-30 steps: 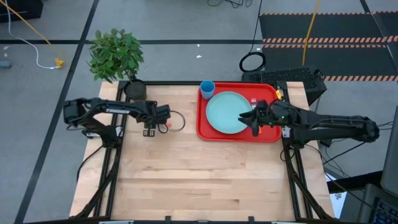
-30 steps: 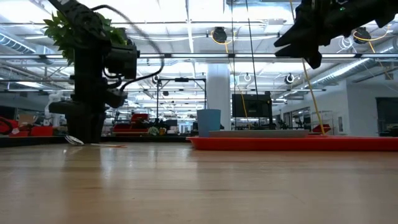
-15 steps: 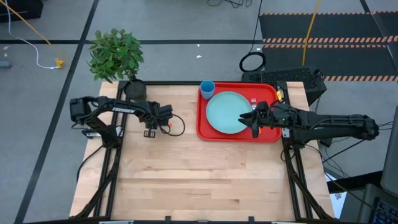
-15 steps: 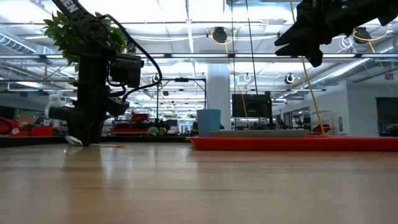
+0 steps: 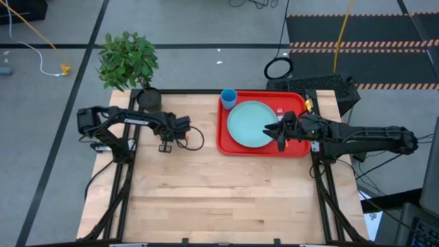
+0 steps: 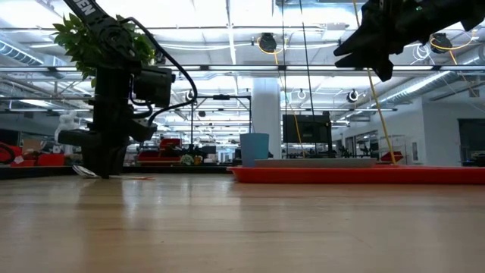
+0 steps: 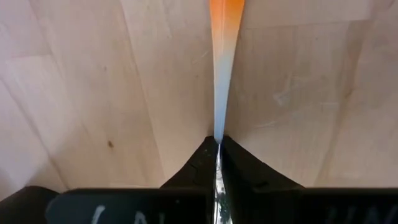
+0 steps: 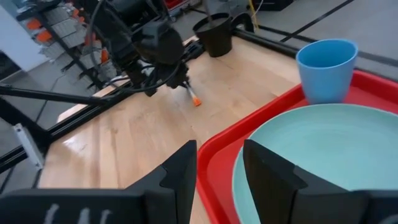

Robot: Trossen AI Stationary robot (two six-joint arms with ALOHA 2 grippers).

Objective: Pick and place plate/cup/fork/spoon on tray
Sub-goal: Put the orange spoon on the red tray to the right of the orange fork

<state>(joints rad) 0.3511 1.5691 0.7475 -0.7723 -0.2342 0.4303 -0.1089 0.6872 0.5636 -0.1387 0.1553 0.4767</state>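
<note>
My left gripper (image 5: 164, 144) stands down at the table left of the red tray (image 5: 221, 140), shut on the spoon (image 7: 219, 93). The spoon's orange handle end (image 5: 185, 138) points toward the tray, and its bowl shows left of the gripper. My right gripper (image 5: 280, 137) is open and empty, raised over the right edge of the teal plate (image 5: 250, 123), which lies in the tray. The blue cup (image 5: 228, 97) stands upright in the tray's far left corner. The fork (image 5: 280, 110) lies in the tray right of the plate, partly under my right arm. My left gripper pinches the spoon's silver shaft (image 7: 217, 134) between its two fingers, below the orange handle end (image 7: 226, 12). The fingers come from above, pointing down, one on each side of the shaft. Whether the spoon is clear of the table I cannot tell.
A dark plant pot (image 5: 147, 98) with a green plant stands at the table's far left corner, close behind my left arm. Bare wood (image 5: 219, 192) fills the table's near half.
My left gripper has gone down to the table at the spoon and closed on it. The spoon's orange end has stayed where it was.
</note>
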